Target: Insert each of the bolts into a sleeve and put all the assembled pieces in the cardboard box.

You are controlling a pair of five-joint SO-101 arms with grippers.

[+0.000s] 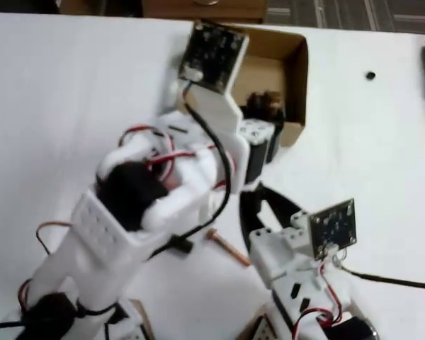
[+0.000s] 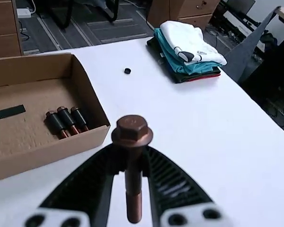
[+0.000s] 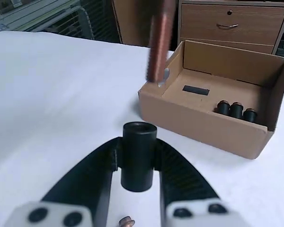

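My left gripper is shut on a copper bolt, held upright with its hex head on top, above the white table near the cardboard box. Three assembled pieces lie side by side in the box. My right gripper is shut on a black sleeve, held upright with its open end up. The held bolt's shank hangs above and beyond the sleeve. In the high view a loose copper bolt lies on the table between the arms, and the box sits at the far side.
A small black part lies on the table to the right of the box. Folded clothes rest at the table's far edge. Wooden drawers stand behind the table. The left arm's white body covers much of the table's middle.
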